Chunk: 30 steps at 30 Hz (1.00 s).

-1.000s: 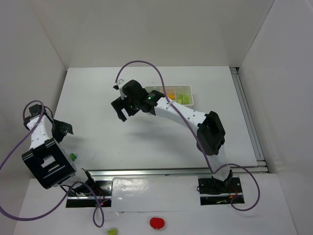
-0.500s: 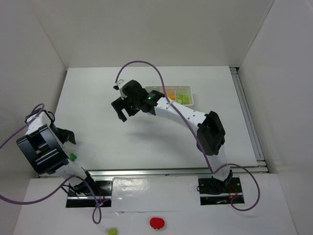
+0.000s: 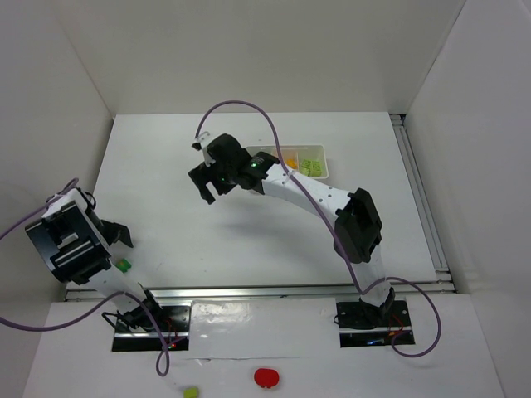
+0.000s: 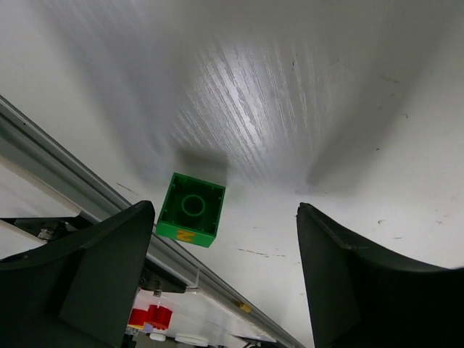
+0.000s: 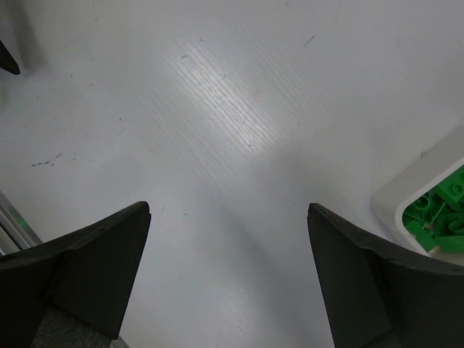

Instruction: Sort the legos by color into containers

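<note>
Sitting between the wide-spread fingers of the left claw, nearer the one at the wrist view's left edge, is 1 small square dark green plastic brick, flat on the white table beside the metal rail. Nothing gripped or touched. The right claw gapes wide too, holding nothing. A white plastic tray corner with green bricks sits past its right-side finger.

Bare table beneath left pincer; green brick just beside edge rail.

smooth plastic brick, table — scuffed, sheeny
</note>
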Each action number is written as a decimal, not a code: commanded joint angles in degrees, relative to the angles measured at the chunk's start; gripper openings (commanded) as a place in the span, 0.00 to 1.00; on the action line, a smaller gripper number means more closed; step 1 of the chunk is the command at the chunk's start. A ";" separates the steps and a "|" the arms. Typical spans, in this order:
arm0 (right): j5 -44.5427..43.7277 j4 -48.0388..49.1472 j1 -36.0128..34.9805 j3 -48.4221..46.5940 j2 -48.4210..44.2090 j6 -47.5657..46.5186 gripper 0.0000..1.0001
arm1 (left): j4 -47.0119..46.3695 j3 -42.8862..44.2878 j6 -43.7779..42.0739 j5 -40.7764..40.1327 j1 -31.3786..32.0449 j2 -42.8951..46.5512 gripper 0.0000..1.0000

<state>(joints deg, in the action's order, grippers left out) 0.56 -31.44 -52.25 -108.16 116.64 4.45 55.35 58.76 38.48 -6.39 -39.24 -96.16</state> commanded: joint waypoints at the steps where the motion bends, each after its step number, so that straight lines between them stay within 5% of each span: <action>1: -0.91 -0.29 0.22 -3.28 0.87 -1.02 0.96 | 0.81 0.39 -1.30 0.94 -0.31 -0.96 0.87; 15: -1.44 -0.29 0.22 -3.81 0.87 -1.55 0.96 | 0.28 -0.67 -1.74 5.87 4.09 -0.26 0.88; 20: -1.44 -0.81 0.22 -3.81 1.40 -1.55 0.96 | 0.28 -0.67 -1.21 5.16 4.09 0.27 1.00; 30: -1.96 -0.81 0.22 -4.34 1.40 -1.55 0.96 | 1.51 -0.67 0.02 6.39 4.09 -1.49 0.99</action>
<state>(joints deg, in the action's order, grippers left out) -0.64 -31.86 -52.25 -109.32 117.71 3.49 55.31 58.35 37.85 -1.04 -35.00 -97.01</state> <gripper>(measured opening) 0.960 0.989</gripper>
